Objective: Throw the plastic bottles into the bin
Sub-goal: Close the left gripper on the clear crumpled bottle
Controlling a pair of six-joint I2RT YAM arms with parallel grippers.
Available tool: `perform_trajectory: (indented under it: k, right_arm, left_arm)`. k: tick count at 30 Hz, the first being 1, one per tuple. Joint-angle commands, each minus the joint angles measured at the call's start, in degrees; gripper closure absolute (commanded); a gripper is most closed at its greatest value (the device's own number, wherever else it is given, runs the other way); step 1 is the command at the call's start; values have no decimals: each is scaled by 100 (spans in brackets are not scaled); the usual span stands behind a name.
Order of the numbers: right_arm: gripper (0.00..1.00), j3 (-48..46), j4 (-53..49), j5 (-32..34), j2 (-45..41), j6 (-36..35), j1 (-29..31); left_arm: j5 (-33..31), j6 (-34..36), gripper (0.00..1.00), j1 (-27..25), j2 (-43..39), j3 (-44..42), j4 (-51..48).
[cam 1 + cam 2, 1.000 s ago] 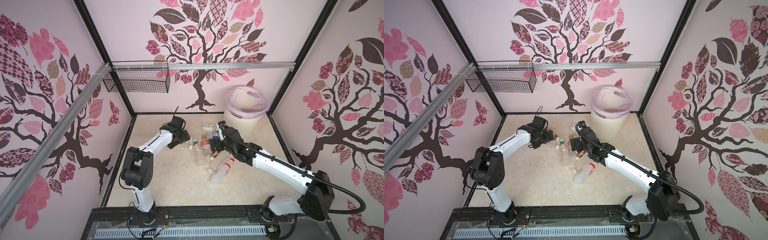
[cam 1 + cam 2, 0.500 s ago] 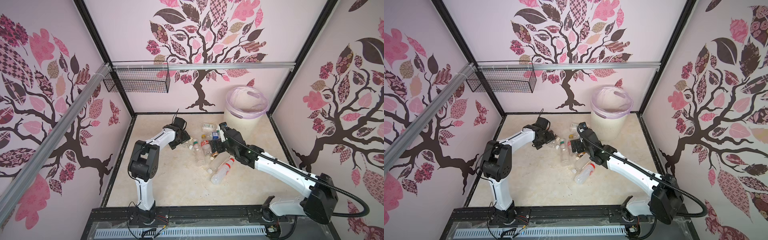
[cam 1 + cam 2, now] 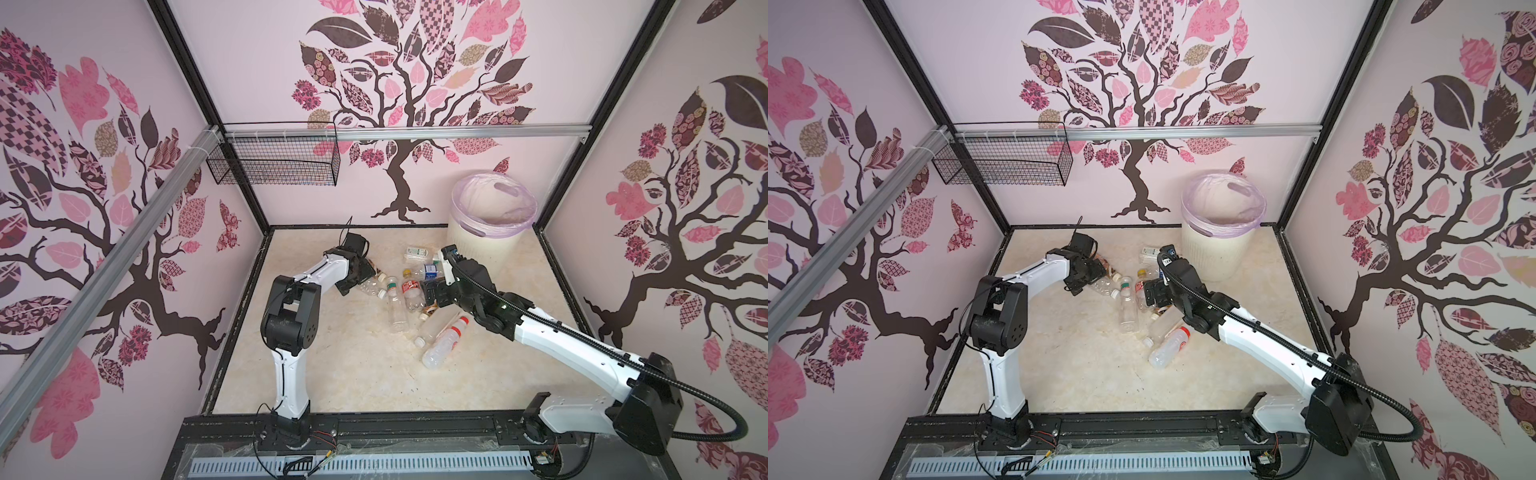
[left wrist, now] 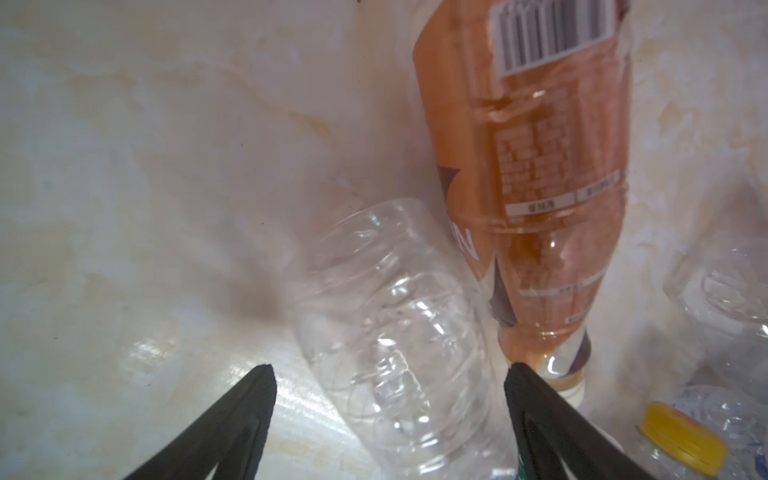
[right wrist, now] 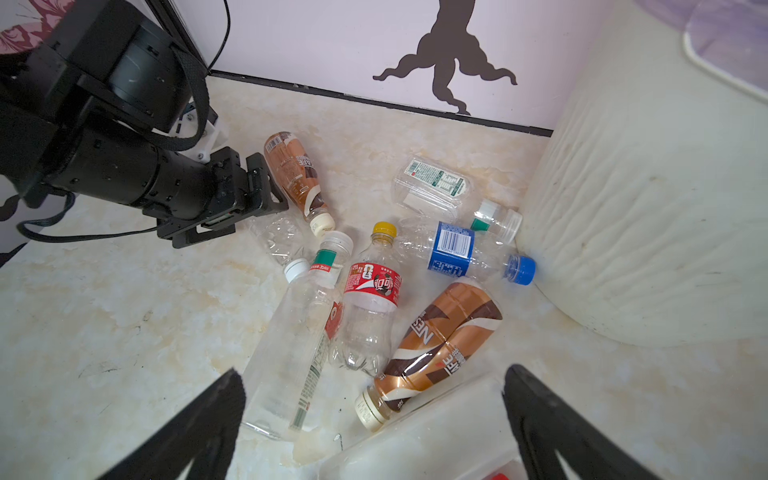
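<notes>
Plastic bottles (image 5: 370, 291) (clear, some brown-labelled) lie jumbled near the bin (image 5: 644, 208); left tool (image 4: 389, 368) and right tool (image 5: 374, 370) gape wide

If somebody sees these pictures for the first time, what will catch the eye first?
First, the large pink and brown tree decals on the walls. Then the heap of plastic bottles lying in the middle of the floor, with the cream bin standing in the far right corner. At the heap, the left gripper straddles a clear bottle, open, and the right gripper hangs open near a brown-labelled bottle.
</notes>
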Motion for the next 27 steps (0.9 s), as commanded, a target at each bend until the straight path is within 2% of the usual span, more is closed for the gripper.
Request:
perform_trajectory:
  k: [1, 7, 16, 27]
  right_arm:
    - [0, -60, 57, 123, -220, -57, -7]
    - [0, -49, 117, 87, -187, -51, -6]
    - [1, -75, 124, -111, -191, 89, -8]
    - [1, -137, 50, -590, -108, 333, -6]
  left_arm:
    - [-40, -58, 12, -8, 96, 113, -25]
    - [-156, 12, 17, -7, -93, -252, 32]
    - [-198, 120, 30, 44, -416, -734, 106]
    - [-212, 326, 40, 65, -1090, -1311, 251]
